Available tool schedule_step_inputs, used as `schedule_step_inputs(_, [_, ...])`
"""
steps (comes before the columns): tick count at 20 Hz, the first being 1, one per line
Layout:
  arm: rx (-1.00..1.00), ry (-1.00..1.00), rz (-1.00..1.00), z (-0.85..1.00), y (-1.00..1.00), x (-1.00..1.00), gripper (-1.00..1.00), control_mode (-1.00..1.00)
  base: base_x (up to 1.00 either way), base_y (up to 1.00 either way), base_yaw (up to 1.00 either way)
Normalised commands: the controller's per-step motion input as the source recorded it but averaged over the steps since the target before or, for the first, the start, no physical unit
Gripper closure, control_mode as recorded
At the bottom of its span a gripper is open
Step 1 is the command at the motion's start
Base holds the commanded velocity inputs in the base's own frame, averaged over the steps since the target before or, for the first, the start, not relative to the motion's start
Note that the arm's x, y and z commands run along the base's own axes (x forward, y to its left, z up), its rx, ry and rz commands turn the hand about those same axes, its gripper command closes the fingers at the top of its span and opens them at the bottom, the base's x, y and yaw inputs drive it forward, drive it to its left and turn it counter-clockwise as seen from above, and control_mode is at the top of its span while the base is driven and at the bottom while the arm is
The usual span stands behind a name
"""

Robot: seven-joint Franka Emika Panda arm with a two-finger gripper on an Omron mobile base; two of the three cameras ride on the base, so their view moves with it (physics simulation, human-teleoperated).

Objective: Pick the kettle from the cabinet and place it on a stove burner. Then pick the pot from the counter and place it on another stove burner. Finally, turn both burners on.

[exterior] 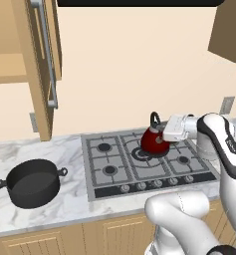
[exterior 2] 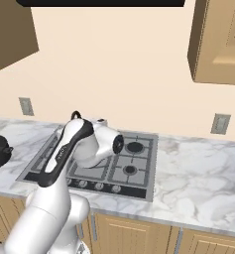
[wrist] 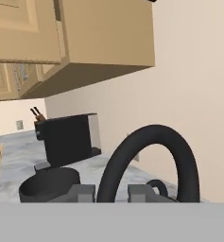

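The dark-red kettle stands on the middle burner of the grey gas cooktop. My gripper reaches in from the right at the height of its black arched handle. In the hand view the handle rises between my fingertips, which stand apart with a gap beside its near leg, so my gripper is open around it. The black pot sits on the marble counter left of the cooktop. The tan wall cabinet hangs above the pot with its door open.
A row of knobs lines the cooktop's front. A tall black boxy appliance stands on the counter beyond the pot. Another wall cabinet hangs at the right, above open counter. Wall outlets flank the stove.
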Motion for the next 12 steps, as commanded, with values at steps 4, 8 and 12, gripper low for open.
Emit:
schedule_step_inputs(4, [0.04, 0.0, -0.04, -0.29, -0.14, 0.13, 1.0, -1.0, 0.0, 0.0, 0.0])
schedule_step_inputs(8, [0.04, 0.0, -0.03, -0.29, -0.14, 0.19, 1.0, -1.0, 0.0, 0.0, 0.0])
schedule_step_inputs(12, [0.05, 0.0, -0.01, -0.33, -0.09, 0.26, 1.0, -1.0, 0.0, 0.0, 0.0])
